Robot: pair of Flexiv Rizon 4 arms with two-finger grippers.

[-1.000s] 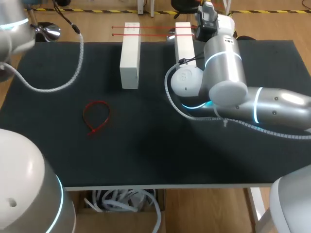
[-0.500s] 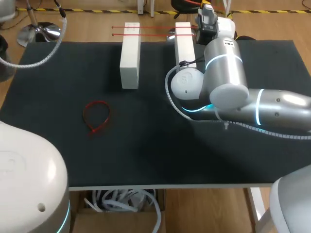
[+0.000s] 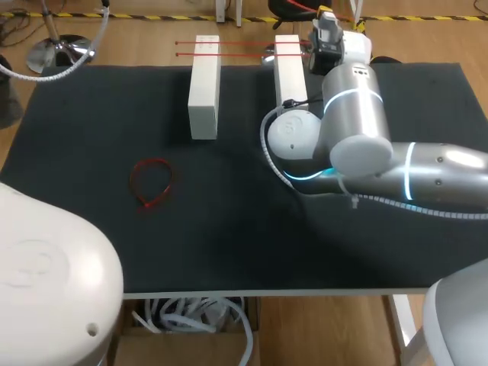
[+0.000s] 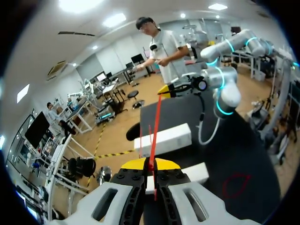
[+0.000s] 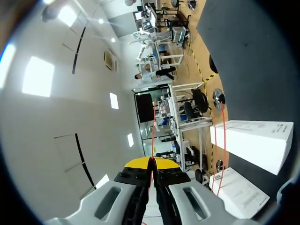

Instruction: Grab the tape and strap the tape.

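Observation:
Two white blocks (image 3: 204, 84) (image 3: 290, 69) stand side by side at the table's far edge. Two thin red straps (image 3: 229, 43) lie across their far ends. My right gripper (image 3: 324, 32) is just past the right block, shut on a red strap (image 5: 153, 136) that runs straight out from its yellow tips (image 5: 153, 161). My left gripper (image 4: 151, 164) is out of the head view. It is shut on another red strap (image 4: 154, 126), which points over the blocks (image 4: 164, 139) towards my right gripper (image 4: 171, 89). A closed red loop (image 3: 151, 183) lies flat on the mat at the left.
My left arm's white body (image 3: 46, 282) covers the table's near left corner, and its hose (image 3: 46, 72) hangs over the far left corner. My right arm (image 3: 358, 145) lies across the right half of the black mat (image 3: 229, 244).
My left arm has swung: its upper link left the head view at the far left and its white body rose at the near left. My right arm edged slightly right.

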